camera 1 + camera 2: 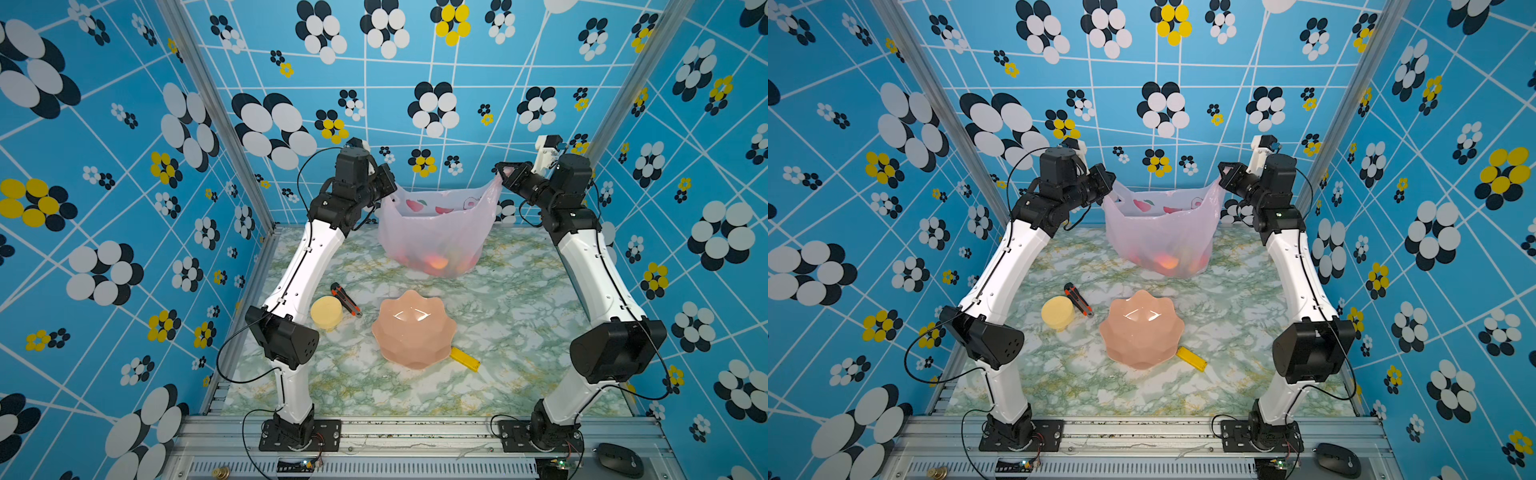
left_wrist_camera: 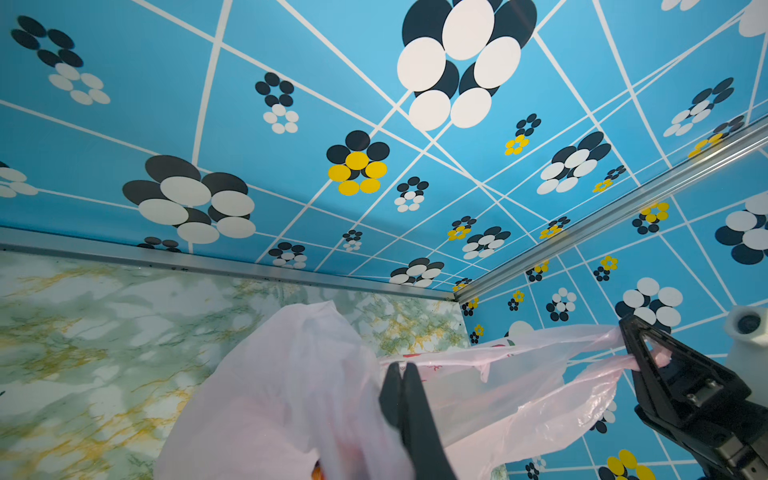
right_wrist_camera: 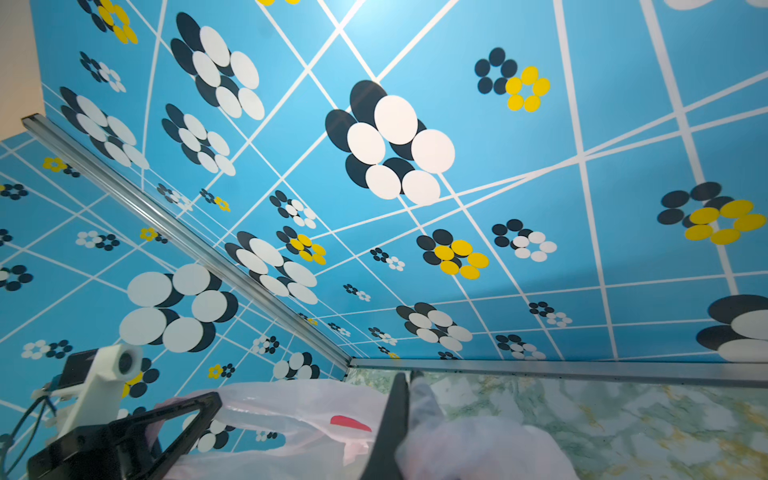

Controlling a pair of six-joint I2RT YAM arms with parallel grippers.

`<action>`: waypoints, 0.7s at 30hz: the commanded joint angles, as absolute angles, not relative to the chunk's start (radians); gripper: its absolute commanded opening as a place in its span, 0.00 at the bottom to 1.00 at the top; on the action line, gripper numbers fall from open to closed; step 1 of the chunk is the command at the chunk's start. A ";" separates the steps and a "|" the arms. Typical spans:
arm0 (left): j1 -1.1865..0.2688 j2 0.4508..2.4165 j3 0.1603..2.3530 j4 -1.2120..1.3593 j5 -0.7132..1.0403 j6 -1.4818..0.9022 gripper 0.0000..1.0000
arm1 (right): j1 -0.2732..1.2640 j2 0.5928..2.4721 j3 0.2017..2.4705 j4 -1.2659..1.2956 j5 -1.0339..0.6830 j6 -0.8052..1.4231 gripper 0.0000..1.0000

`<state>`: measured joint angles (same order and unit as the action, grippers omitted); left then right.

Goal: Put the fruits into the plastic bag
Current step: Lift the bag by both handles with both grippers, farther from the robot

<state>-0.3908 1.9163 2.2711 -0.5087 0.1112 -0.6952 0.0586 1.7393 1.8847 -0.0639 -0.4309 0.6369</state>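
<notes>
The left claw (image 1: 390,188) is pinched together on 1 loop handle of the plastic bag (image 1: 436,232), and the right claw (image 1: 500,173) is clamped on the other; the 2 hold the mouth stretched wide between them, raised over the far side of the table (image 1: 523,332). The bag is the largest loose thing here: thin, pale pink, crinkly, with red fruit prints on its far wall, its belly sagging low; whether the bottom rests on the marble top I cannot tell. It should handle as light, limp and slippery film that stretches or tears under a sharp tug, so the loop handles, where the film is gathered thick, look like the soundest place to take hold, and the load will swing if the arms move fast. Nearer the camera sits the salmon scalloped plate (image 1: 388,345), with no fruit in it, then a pale yellow round lump (image 1: 326,311), a box cutter (image 1: 345,304) just beside it and a flat yellow block (image 1: 465,359) at the plate's edge. Smallest are the fruits (image 1: 436,262), red and orange blurs through the film at the bag's bottom; none lies loose on the table, so the task looks about done.
</notes>
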 commanded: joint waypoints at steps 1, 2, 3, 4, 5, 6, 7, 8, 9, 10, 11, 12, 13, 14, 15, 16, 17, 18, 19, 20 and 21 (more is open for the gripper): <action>-0.387 1.889 2.306 -0.462 0.117 -0.706 0.00 | 0.060 1.730 1.895 0.078 -0.544 0.741 0.00; -0.385 1.899 2.316 -0.468 0.134 -0.714 0.00 | 0.057 1.739 1.889 0.110 -0.576 0.765 0.00; -0.386 1.904 2.316 -0.462 0.154 -0.716 0.00 | 0.057 1.739 1.877 0.139 -0.588 0.770 0.00; -0.387 1.903 2.321 -0.470 0.156 -0.708 0.00 | 0.058 1.733 1.864 0.141 -0.578 0.761 0.00; -0.396 1.905 2.338 -0.507 0.117 -0.675 0.00 | 0.058 1.721 1.847 0.120 -0.546 0.741 0.00; -0.410 1.905 2.367 -0.558 0.055 -0.628 0.00 | 0.058 1.714 1.840 0.085 -0.515 0.719 0.00; -0.425 1.906 2.393 -0.598 -0.007 -0.572 0.00 | 0.058 1.711 1.843 0.056 -0.500 0.706 0.00; -0.440 1.907 2.415 -0.635 -0.063 -0.525 0.00 | 0.058 1.712 1.850 0.031 -0.502 0.697 0.00; -0.444 1.907 2.425 -0.657 -0.085 -0.526 0.00 | 0.058 1.711 1.850 0.029 -0.512 0.694 0.00; -0.436 1.907 2.421 -0.657 -0.043 -0.567 0.00 | 0.058 1.709 1.847 0.029 -0.515 0.695 0.00; -0.420 1.907 2.402 -0.622 0.056 -0.630 0.00 | 0.058 1.706 1.841 0.022 -0.507 0.694 0.00; -0.407 1.905 2.369 -0.546 0.167 -0.703 0.00 | 0.057 1.704 1.836 0.004 -0.488 0.686 0.00; -0.409 1.907 2.346 -0.481 0.238 -0.739 0.00 | 0.058 1.709 1.835 -0.014 -0.471 0.682 0.00; -0.424 1.914 2.353 -0.455 0.266 -0.735 0.00 | 0.058 1.720 1.838 -0.027 -0.469 0.682 0.00; -0.448 1.929 2.396 -0.484 0.247 -0.696 0.00 | 0.058 1.738 1.840 -0.033 -0.474 0.686 0.00; -0.464 1.943 2.441 -0.520 0.224 -0.659 0.00 | 0.058 1.755 1.844 -0.038 -0.483 0.691 0.00; -0.473 1.959 2.484 -0.552 0.209 -0.620 0.00 | 0.058 1.778 1.854 -0.047 -0.501 0.706 0.00; -0.468 1.966 2.501 -0.578 0.192 -0.611 0.00 | 0.058 1.798 1.871 -0.065 -0.525 0.714 0.00; -0.454 1.964 2.496 -0.595 0.176 -0.622 0.00 | 0.058 1.809 1.889 -0.071 -0.550 0.724 0.00; -0.427 1.959 2.474 -0.610 0.159 -0.648 0.00 | 0.058 1.810 1.908 -0.067 -0.577 0.739 0.00; -0.392 1.948 2.431 -0.611 0.155 -0.681 0.00 | 0.058 1.803 1.924 -0.045 -0.593 0.759 0.00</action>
